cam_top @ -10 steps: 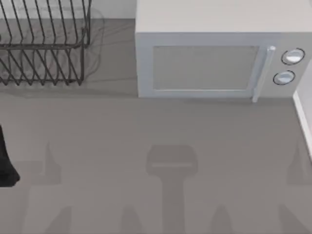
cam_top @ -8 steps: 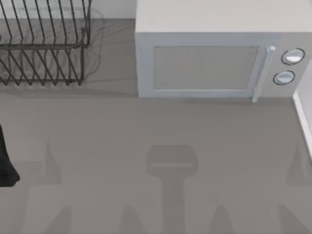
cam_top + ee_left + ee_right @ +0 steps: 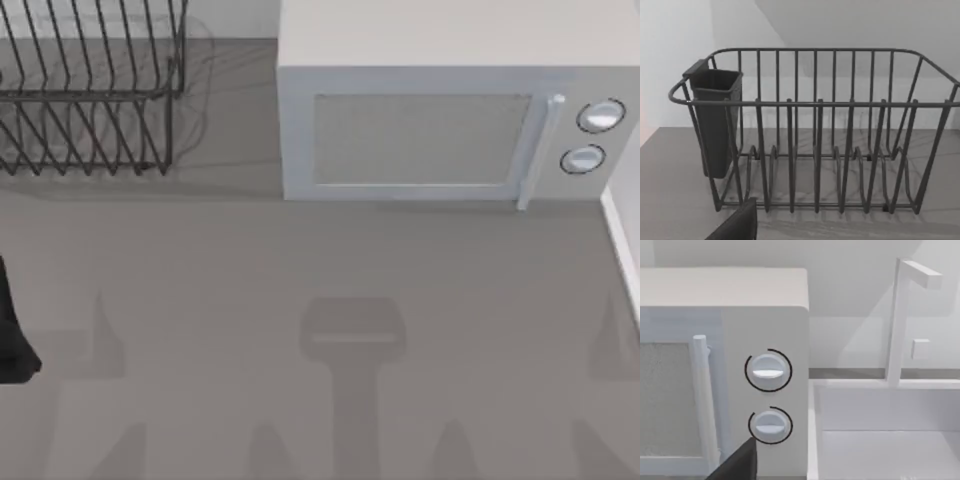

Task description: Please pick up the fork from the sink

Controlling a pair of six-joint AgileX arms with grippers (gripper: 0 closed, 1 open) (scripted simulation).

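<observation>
The fork is out of view. The sink (image 3: 816, 410) is a white basin right of the microwave, and its rim (image 3: 622, 245) cuts into the top view's right edge. A dark part of my right gripper (image 3: 738, 464) faces the microwave's two knobs, beside the sink's near corner. My left arm (image 3: 10, 345) shows as a black shape at the table's left edge. A dark part of my left gripper (image 3: 737, 225) points at the wire dish rack.
A white microwave (image 3: 450, 110) stands at the back, door shut, knobs (image 3: 598, 116) on its right. A dark wire dish rack (image 3: 90, 90) with a cutlery cup (image 3: 715, 120) stands at the back left. A white faucet (image 3: 900, 315) rises behind the sink.
</observation>
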